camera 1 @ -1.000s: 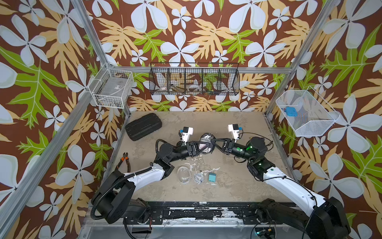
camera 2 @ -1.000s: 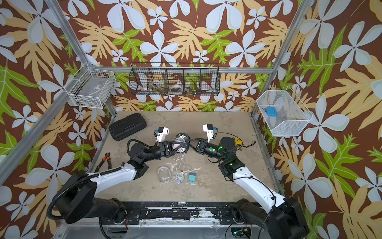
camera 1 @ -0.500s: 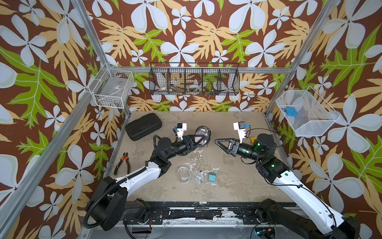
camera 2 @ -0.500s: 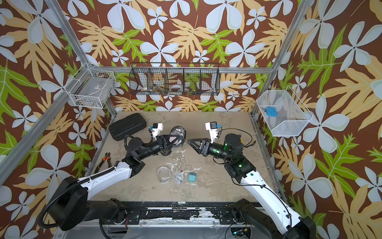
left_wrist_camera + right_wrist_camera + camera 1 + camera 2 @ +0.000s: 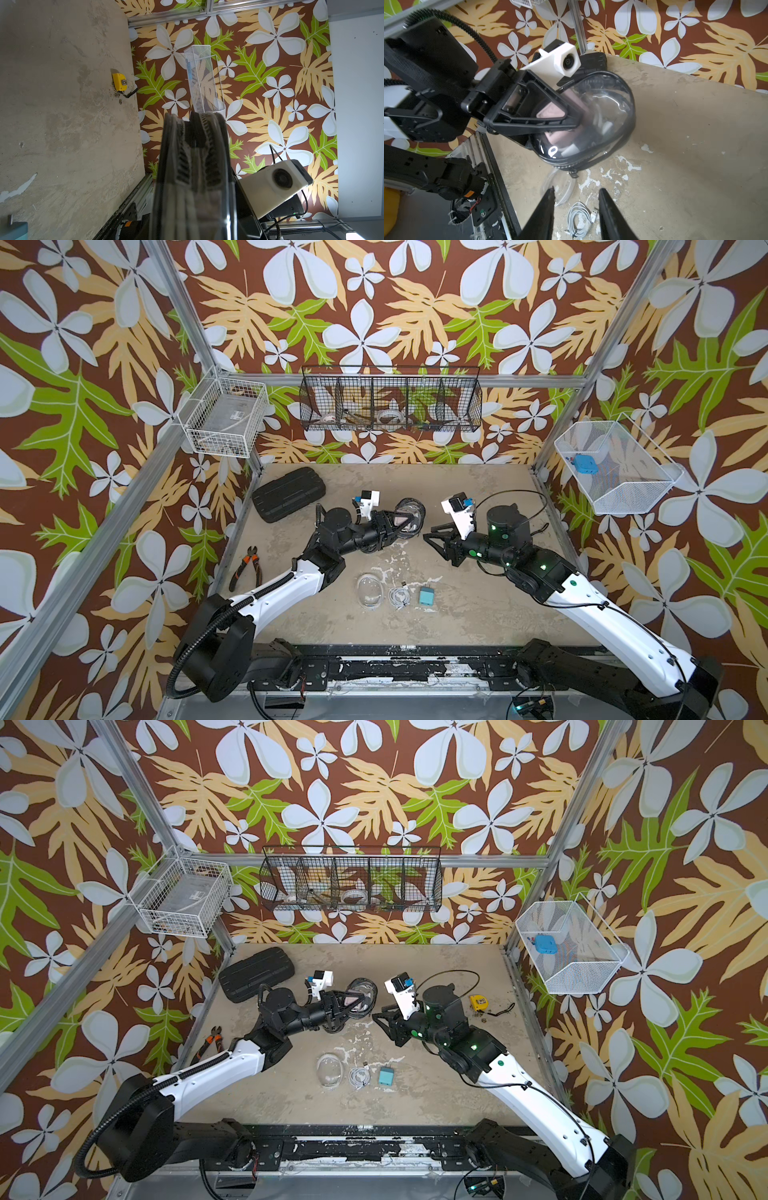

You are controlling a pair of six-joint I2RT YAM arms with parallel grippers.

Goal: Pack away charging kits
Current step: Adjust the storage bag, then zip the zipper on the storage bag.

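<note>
Left gripper [image 5: 405,521] clenched, right gripper [image 5: 576,190] agape.

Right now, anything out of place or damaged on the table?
Nothing spilled. The tabletop is chipped in white patches at its middle; pliers and a yellow tape measure lie loose near its side edges.

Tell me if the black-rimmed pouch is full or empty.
Full: a pink plug and white cable show through the pouch.
</note>
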